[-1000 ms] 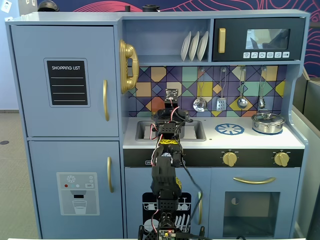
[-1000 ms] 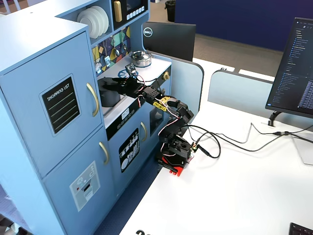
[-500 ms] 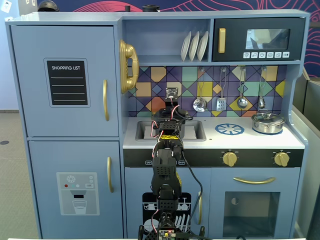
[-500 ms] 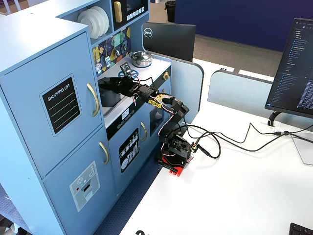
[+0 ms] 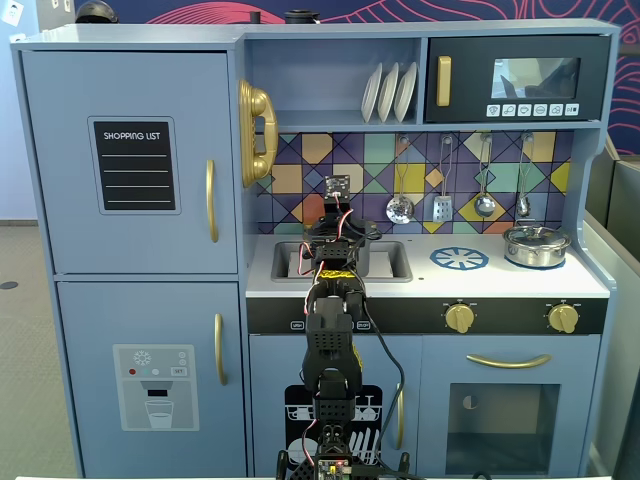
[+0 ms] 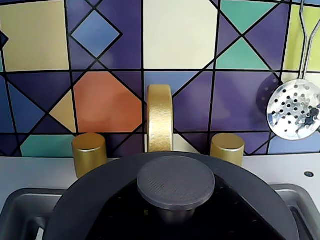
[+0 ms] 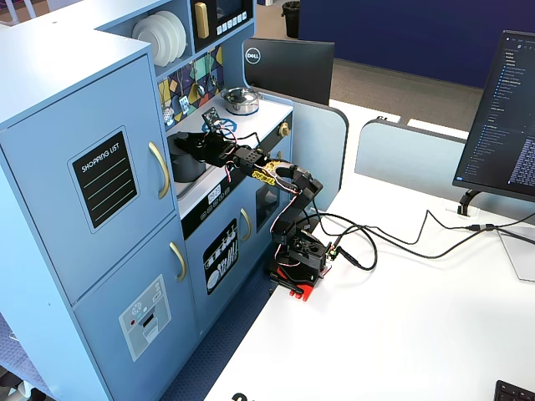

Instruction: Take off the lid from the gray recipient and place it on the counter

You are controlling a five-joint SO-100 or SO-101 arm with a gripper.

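The lid (image 6: 100, 205) looks light, stiff and matte (best taken by its flat knob (image 6: 176, 182)); whether the gripper (image 7: 185, 144) is spread cannot be told.

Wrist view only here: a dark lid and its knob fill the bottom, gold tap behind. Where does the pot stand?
Observer: In a fixed view, the gray recipient stands in the sink.
Operator: Is the burner ring free?
Observer: Yes, the burner ring is bare; a silver pot stands to its right.
Operator: Is the tool shut?
Observer: The tool hangs over the gray recipient; too small to judge.
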